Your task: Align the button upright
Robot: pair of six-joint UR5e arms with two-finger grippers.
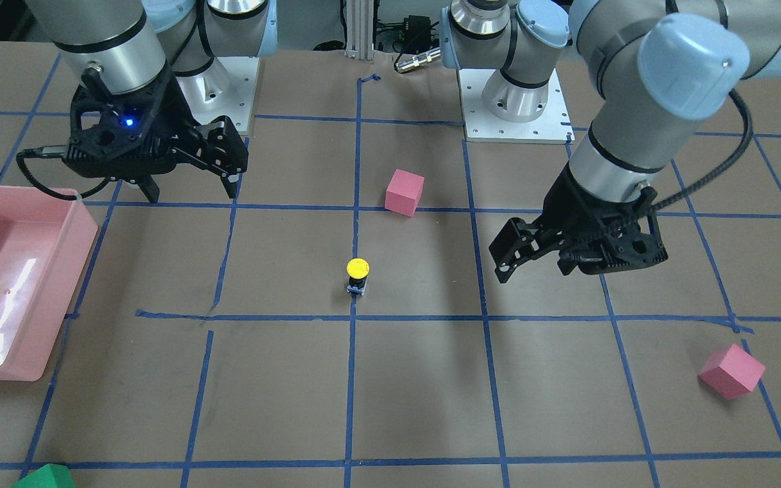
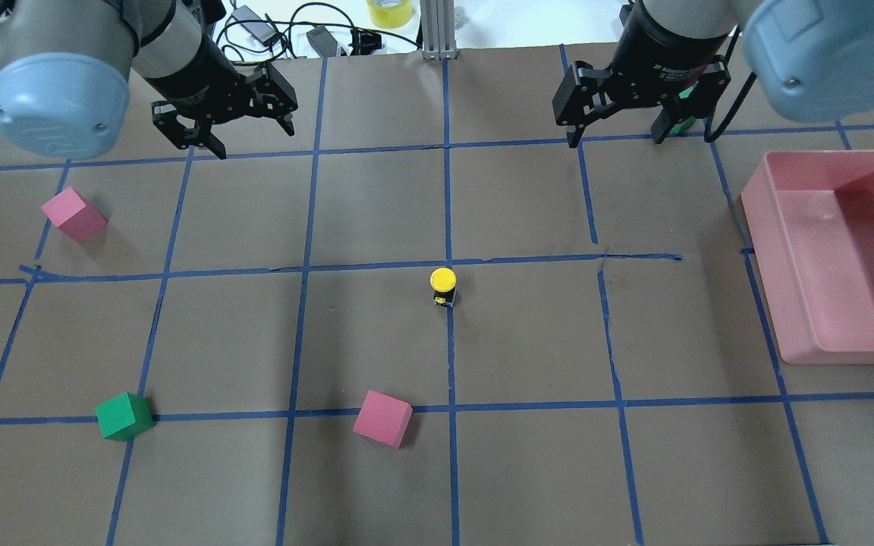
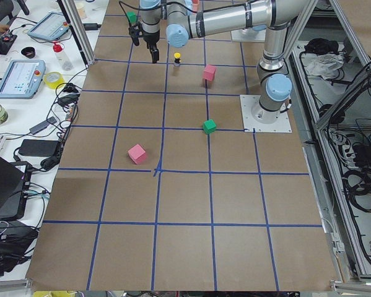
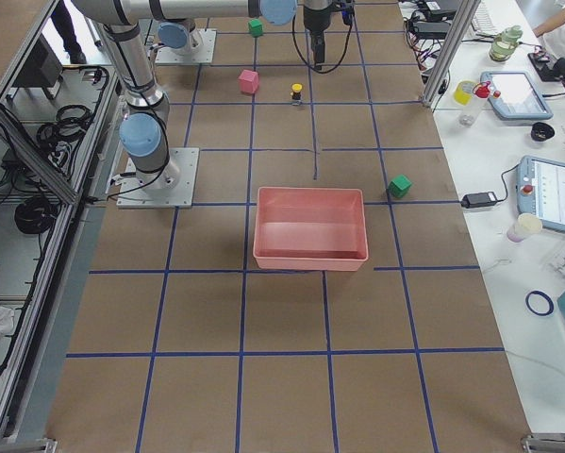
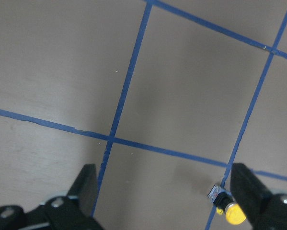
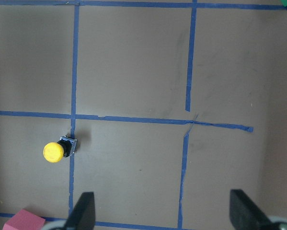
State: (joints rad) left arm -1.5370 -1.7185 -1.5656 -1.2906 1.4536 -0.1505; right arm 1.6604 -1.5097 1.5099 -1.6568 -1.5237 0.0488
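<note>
The button (image 2: 443,285) stands upright on the brown table near its middle, on a blue tape line, yellow cap up, black body and grey base below. It also shows in the front view (image 1: 357,274), the left wrist view (image 5: 227,208) and the right wrist view (image 6: 57,150). My left gripper (image 2: 255,140) is open and empty, raised well away from the button at the far left. My right gripper (image 2: 615,139) is open and empty, raised at the far right. Nothing touches the button.
A pink bin (image 2: 839,350) sits at the right edge. Two pink cubes (image 2: 73,214) (image 2: 383,418) and a green cube (image 2: 124,416) lie on the left and near side. Another green cube (image 2: 683,121) is partly hidden behind my right gripper.
</note>
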